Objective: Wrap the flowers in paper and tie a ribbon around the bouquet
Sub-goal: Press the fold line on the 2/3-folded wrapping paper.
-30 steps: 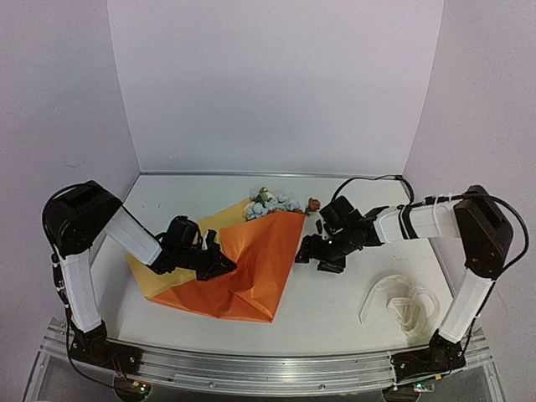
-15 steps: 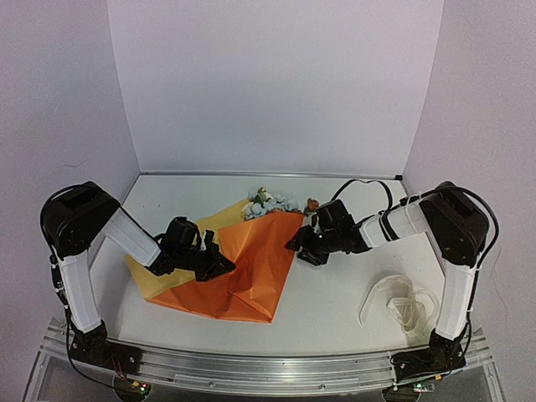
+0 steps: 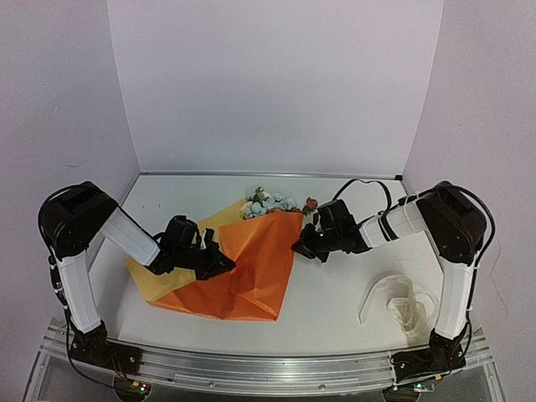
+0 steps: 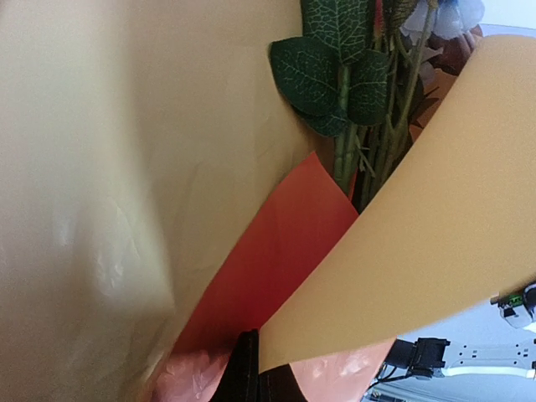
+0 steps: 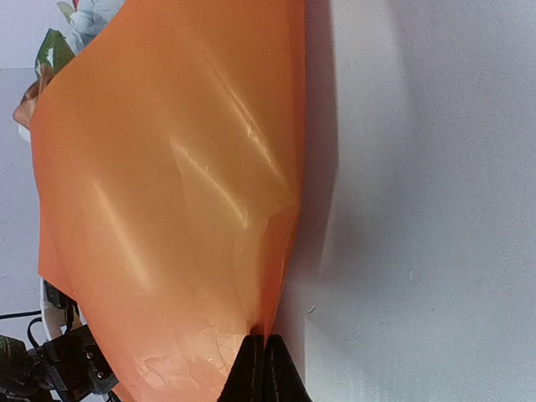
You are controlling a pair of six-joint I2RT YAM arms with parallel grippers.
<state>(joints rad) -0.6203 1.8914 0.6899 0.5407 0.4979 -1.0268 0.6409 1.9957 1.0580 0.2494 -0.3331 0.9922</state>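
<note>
The paper [image 3: 251,268] lies across the middle of the top view, its orange face folded over the stems and a strip of yellow reverse showing at centre left; the flowers [image 3: 266,201] poke out at its upper end, just above centre. The step in hand looks to be rolling the sheet into a cone; the left gripper [image 3: 223,266] is pinched tight on a fold left of centre (its wrist view shows the tips nipping the orange layer below the stems); the right gripper [image 3: 300,247] is pinched on the sheet's right edge. To do it well, I judge the right arm should carry its edge over the stems toward the left while the left anchors its fold; pull gently, since thin paper can tear at a pinch; leave the blooms outside.

Pale, bare walls [image 3: 276,84] close the back and sides; the white table [image 3: 335,322] looks smooth, so the sheet may slide; the ribbon [image 3: 400,303] lies heaped at lower right, well apart from the paper.
</note>
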